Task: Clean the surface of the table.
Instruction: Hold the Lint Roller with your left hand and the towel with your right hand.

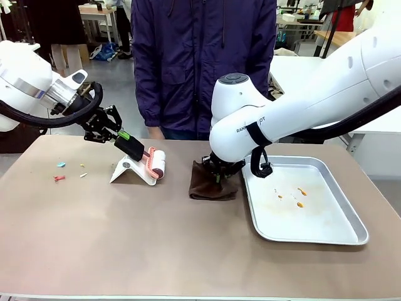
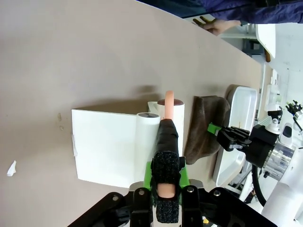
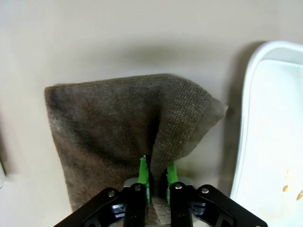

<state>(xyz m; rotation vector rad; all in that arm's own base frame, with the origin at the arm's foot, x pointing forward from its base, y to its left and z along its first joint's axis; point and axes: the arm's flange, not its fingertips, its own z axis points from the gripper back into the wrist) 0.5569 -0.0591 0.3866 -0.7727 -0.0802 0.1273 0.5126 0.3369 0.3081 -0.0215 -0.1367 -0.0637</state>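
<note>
sprawling matte taupe-brown table [image 1: 156, 244], pale-edged

In the front view the right arm [image 1: 235, 119] is blocking the right gripper [image 3: 155, 172] and the far edge of the brown cloth [image 1: 207, 188]. Coloured scraps [image 1: 61, 165] on the table [image 1: 125, 238] are looking too small to identify. The tray [image 3: 265, 118] is running off the right wrist picture. The left gripper [image 2: 165, 172] is covering the handle end of the lint roller [image 2: 177, 127].

Front camera faces person [image 1: 200, 63] across table [image 1: 125, 251]; wrist cameras look down close; all share brown cloth [image 1: 213, 182].
</note>
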